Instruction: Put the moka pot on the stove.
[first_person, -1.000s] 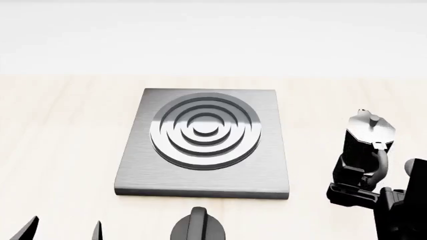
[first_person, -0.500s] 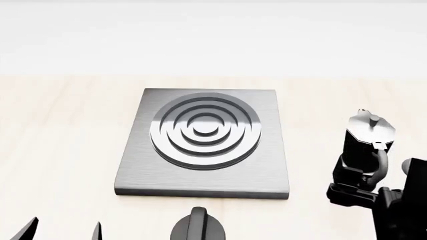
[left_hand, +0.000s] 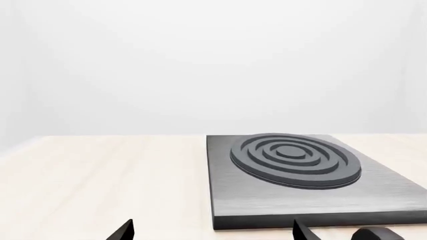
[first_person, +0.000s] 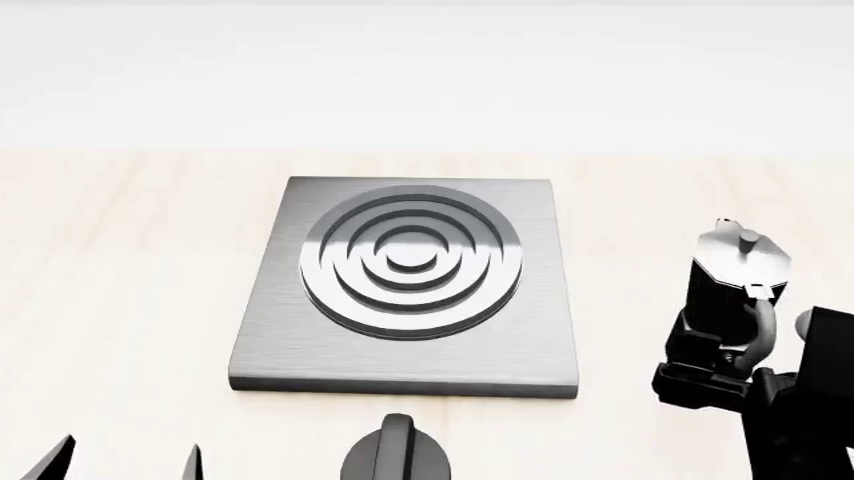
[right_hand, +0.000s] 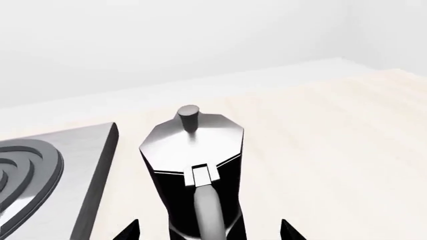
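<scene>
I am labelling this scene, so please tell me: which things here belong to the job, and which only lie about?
Belong to the job:
- pot, standing on the table beside the stove
- stove, nothing on it
- right hand, fingers either side of the pot

Only lying about:
- round black knob, in front of the stove
- left hand, idle

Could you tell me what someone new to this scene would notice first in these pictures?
Probably the stove, a wide grey plate with a ringed burner, lying mid-table with nothing on it. Next, the moka pot standing upright on the table to the stove's right, with the right gripper straddling its handle side, fingers open.
</scene>
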